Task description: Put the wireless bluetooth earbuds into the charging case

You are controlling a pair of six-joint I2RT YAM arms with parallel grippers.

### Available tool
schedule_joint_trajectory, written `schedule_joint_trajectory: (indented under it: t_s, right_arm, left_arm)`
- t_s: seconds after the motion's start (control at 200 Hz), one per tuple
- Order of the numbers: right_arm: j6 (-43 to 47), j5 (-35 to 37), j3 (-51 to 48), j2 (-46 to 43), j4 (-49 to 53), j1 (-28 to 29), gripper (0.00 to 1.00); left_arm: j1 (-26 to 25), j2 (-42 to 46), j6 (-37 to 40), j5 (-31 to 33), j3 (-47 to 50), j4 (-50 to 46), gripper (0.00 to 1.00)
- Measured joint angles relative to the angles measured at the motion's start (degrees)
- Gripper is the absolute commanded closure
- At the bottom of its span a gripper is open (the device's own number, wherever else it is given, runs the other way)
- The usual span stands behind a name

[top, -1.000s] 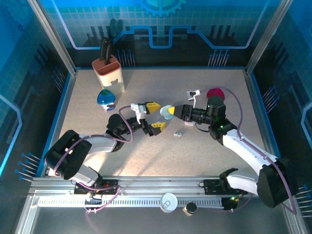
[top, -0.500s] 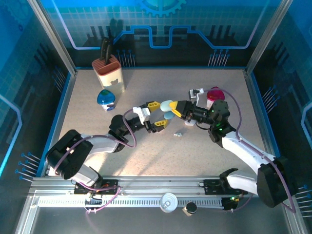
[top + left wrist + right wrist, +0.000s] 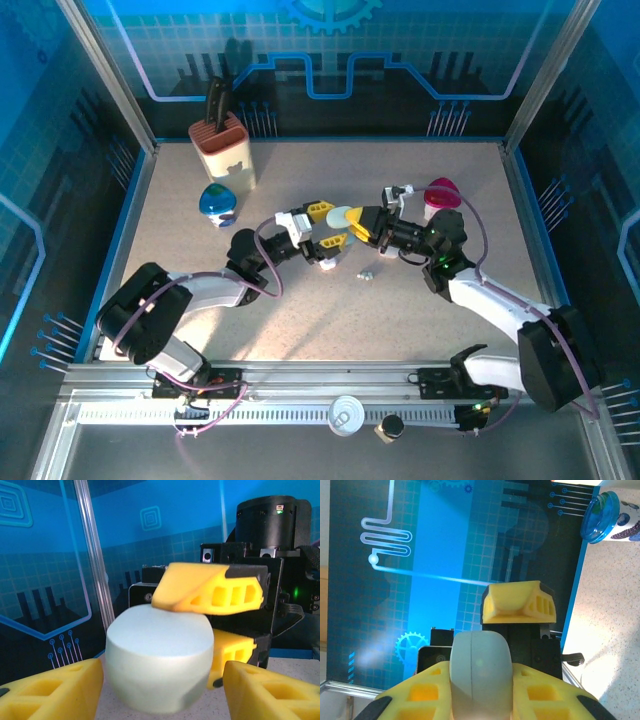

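Clamping the pale charging case [image 3: 341, 216], right fingers [image 3: 358, 214], left fingers [image 3: 320, 209] wide, tips beside it

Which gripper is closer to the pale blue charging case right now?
Right. The right gripper is clamped on the pale blue charging case. The left gripper is open, with a finger on either side of the case.

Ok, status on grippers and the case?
Right gripper shut on charging case. Left gripper open, fingers either side of it. Both earbuds loose on table, not inserted. No obstruction seen.
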State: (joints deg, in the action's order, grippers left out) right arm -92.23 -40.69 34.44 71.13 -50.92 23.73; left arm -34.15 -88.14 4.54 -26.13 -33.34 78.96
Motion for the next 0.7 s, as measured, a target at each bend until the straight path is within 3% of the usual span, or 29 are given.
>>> schedule_joint_trajectory:
  t_s: [0.56,0.7]
  right_arm:
    - [-2.9,-0.3,0.0,2.4,-4.1,0.2,0.93]
    - [-2.9,-0.3,0.0,2.4,-4.2,0.2,0.82]
  left_arm:
    - [0.2,-1.1,0.6,-0.2,-1.1,0.5,0.69]
    - [0.2,-1.1,0.6,-0.3,-1.1,0.5,0.81]
